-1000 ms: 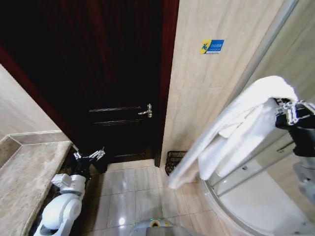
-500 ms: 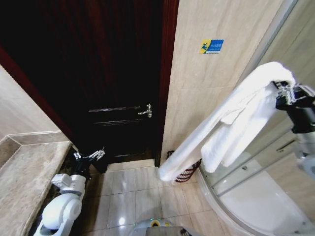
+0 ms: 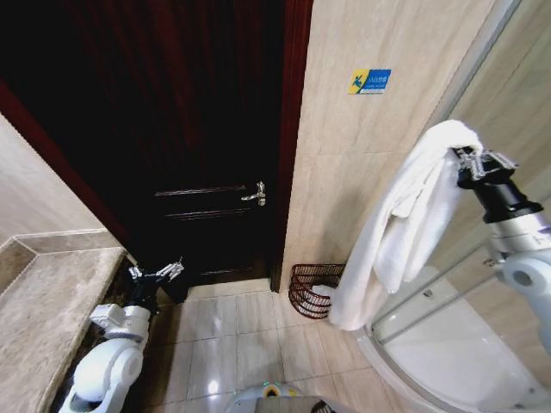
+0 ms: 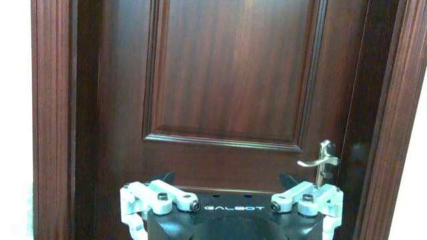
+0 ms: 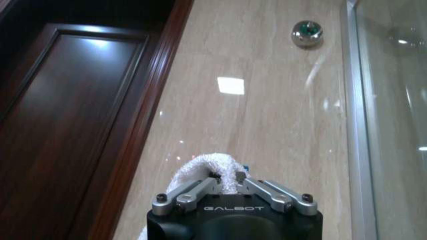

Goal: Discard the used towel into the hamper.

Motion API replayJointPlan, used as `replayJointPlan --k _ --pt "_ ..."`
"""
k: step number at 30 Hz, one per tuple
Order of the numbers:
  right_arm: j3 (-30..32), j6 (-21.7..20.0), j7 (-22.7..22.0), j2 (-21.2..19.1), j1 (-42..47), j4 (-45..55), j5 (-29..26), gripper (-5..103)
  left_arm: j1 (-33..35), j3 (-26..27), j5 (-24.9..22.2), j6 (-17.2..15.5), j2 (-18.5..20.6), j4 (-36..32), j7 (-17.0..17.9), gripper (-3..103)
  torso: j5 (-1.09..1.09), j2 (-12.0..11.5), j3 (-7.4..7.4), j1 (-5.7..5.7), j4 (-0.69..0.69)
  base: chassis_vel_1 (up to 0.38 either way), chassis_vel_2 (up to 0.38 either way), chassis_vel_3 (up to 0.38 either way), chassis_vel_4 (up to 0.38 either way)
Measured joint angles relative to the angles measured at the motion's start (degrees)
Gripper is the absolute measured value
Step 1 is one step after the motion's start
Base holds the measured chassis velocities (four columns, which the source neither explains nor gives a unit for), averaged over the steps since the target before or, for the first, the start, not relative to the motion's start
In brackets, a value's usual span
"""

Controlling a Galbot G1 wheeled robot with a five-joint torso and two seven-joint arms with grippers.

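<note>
A white terry towel (image 3: 405,232) is clamped in the right gripper (image 3: 462,160), hanging beside the reddish-brown wire hamper (image 3: 312,291). "GALBOT" is printed on the parted left gripper (image 4: 230,200).

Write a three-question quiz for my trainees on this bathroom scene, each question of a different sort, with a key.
1. True or false: the towel lies inside the hamper.
2. Which gripper holds the towel? A) left B) right
3. Fill in: the left gripper sits low, facing the dark ____.

Key
1. False; it hangs from the right gripper, its lower end by the hamper's rim.
2. B
3. door
</note>
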State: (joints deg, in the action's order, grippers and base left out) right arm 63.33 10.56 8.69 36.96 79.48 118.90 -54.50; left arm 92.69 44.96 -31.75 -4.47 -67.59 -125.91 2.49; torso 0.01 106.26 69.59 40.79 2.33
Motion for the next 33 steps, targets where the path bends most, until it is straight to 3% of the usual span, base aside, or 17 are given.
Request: replayJointPlan --k 9,23,33 --pt "-3.80 -0.41 -0.68 -0.51 -6.51 -2.74 2.16 4 0.00 0.00 0.00 0.00 0.00 0.00 0.00 100 0.00 0.01 0.00 0.00 0.01 0.000 0.000 0.000 0.000" --pt "-6.55 -0.76 -0.84 -4.85 -13.11 -7.62 1.15 4 0.00 0.00 0.00 0.00 0.00 0.00 0.00 100 -0.01 0.01 0.00 0.00 0.00 0.000 0.000 0.000 0.000" --pt "-17.50 -0.50 -0.12 -4.87 -22.92 -13.71 4.64 4 0.00 0.01 0.00 0.00 0.00 0.00 0.01 100 -0.01 0.00 0.00 0.00 0.01 0.000 0.000 0.000 0.000"
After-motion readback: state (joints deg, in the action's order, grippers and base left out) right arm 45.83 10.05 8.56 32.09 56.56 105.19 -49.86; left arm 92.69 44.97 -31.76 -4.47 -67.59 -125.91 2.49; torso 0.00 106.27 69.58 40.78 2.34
